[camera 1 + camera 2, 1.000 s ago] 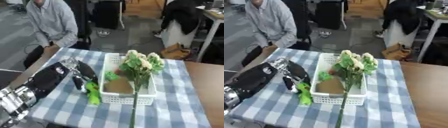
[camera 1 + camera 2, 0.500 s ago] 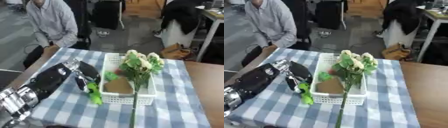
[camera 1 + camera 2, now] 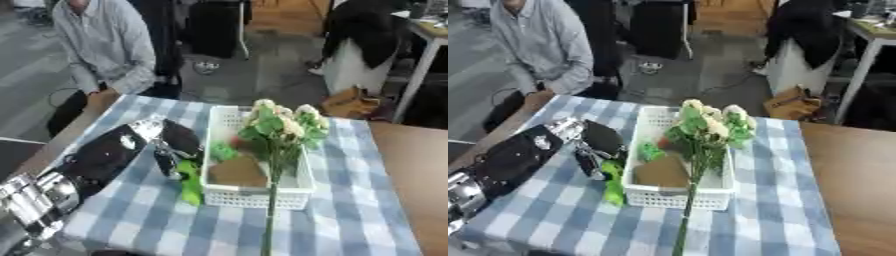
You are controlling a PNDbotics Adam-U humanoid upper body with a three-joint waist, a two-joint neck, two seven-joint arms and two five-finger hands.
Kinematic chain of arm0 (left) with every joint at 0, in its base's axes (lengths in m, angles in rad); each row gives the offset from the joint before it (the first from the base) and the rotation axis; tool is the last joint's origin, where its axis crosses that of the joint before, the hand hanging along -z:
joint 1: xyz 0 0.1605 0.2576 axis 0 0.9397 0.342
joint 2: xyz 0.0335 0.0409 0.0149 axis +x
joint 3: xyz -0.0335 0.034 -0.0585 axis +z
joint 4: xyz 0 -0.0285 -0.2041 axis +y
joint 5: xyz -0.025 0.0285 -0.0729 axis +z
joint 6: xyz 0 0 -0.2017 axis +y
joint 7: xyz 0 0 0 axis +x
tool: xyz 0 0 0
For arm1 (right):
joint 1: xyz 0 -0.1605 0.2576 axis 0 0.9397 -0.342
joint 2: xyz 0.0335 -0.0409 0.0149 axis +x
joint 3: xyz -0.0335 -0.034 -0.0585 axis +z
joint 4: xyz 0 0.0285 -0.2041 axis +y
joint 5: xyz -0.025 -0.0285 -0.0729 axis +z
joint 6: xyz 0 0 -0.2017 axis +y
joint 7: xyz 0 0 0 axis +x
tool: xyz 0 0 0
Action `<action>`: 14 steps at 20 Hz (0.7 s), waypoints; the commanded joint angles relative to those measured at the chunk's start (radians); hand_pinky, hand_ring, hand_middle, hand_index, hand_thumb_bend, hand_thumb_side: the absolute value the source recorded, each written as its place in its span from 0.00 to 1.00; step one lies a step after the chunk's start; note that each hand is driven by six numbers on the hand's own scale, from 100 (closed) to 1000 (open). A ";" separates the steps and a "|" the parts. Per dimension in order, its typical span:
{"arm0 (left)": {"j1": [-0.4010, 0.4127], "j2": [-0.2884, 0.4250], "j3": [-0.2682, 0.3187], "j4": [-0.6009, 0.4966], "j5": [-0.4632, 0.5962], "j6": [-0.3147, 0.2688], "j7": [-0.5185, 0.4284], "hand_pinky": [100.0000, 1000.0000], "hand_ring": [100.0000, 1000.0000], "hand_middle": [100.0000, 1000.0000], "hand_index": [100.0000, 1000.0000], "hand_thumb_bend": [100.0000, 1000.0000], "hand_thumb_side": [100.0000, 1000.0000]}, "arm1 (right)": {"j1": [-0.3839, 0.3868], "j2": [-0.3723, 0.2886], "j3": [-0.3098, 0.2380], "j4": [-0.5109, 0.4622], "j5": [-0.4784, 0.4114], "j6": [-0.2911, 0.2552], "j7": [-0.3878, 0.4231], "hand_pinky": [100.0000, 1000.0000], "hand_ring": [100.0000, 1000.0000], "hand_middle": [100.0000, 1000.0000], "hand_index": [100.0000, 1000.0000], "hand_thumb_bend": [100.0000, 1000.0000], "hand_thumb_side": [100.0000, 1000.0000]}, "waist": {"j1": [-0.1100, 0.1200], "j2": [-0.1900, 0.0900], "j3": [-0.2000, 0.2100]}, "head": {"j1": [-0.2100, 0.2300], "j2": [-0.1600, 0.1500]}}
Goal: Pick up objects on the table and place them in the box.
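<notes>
The robot's left hand reached in over the blue-checked tablecloth, its fingers curled downward around the top of a green object. That object hung from the fingertips and trailed onto the cloth, just outside the left wall of the white basket. Whether the fingers actually pinched it or only touched it, I could not tell for certain. Right of the fingers, inside the basket, lay a small green item and a brown one. A bunch of pale flowers stood over the basket, its long stem running down across the near rim onto the cloth.
</notes>
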 commanded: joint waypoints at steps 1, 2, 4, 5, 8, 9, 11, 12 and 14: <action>-0.032 0.016 0.015 0.002 -0.018 0.000 0.016 0.22 0.30 0.26 0.36 0.00 0.21 | -0.012 -0.033 -0.006 -0.015 -0.005 -0.042 -0.046 0.70 0.72 0.66 0.64 0.00 0.50 | 0.008 -0.014 0.001 | 0.003 0.003; -0.035 0.018 0.017 0.006 -0.025 0.001 0.014 0.21 0.29 0.26 0.36 0.00 0.22 | -0.012 -0.034 -0.006 -0.015 -0.005 -0.042 -0.046 0.70 0.72 0.66 0.64 0.00 0.50 | 0.008 -0.015 0.001 | 0.004 0.006; -0.039 0.019 0.020 0.013 -0.034 0.000 0.008 0.20 0.28 0.24 0.35 0.00 0.24 | -0.012 -0.035 -0.007 -0.015 -0.005 -0.042 -0.048 0.70 0.72 0.66 0.64 0.00 0.50 | 0.008 -0.016 0.002 | 0.004 0.007; -0.041 0.020 0.021 0.017 -0.037 0.000 0.004 0.20 0.28 0.24 0.35 0.00 0.25 | -0.011 -0.035 -0.007 -0.015 -0.005 -0.042 -0.048 0.70 0.72 0.66 0.64 0.00 0.50 | 0.008 -0.016 0.002 | 0.004 0.007; -0.050 0.024 0.025 0.023 -0.036 0.000 -0.010 0.20 0.28 0.24 0.35 0.00 0.25 | -0.011 -0.035 -0.006 -0.015 -0.004 -0.042 -0.048 0.70 0.72 0.66 0.64 0.00 0.50 | 0.009 -0.016 0.003 | 0.004 0.007; -0.053 0.025 0.026 0.024 -0.034 0.000 -0.017 0.20 0.28 0.24 0.35 0.00 0.25 | -0.011 -0.035 -0.007 -0.015 -0.004 -0.042 -0.049 0.70 0.72 0.66 0.64 0.00 0.50 | 0.009 -0.016 0.004 | 0.004 0.007; -0.062 0.029 0.031 0.024 -0.026 0.000 -0.032 0.20 0.29 0.24 0.35 0.00 0.24 | -0.011 -0.036 -0.007 -0.015 -0.003 -0.042 -0.049 0.70 0.72 0.66 0.64 0.00 0.50 | 0.009 -0.017 0.004 | 0.003 0.005; -0.066 0.031 0.033 0.024 -0.021 0.000 -0.041 0.20 0.29 0.24 0.35 0.00 0.24 | -0.011 -0.036 -0.007 -0.015 -0.003 -0.042 -0.050 0.70 0.72 0.66 0.64 0.00 0.50 | 0.009 -0.017 0.005 | 0.002 0.005; -0.073 0.035 0.036 0.024 -0.009 0.000 -0.062 0.20 0.29 0.24 0.35 0.00 0.25 | -0.010 -0.036 -0.006 -0.015 -0.003 -0.041 -0.050 0.70 0.72 0.66 0.64 0.00 0.50 | 0.010 -0.018 0.005 | 0.001 0.004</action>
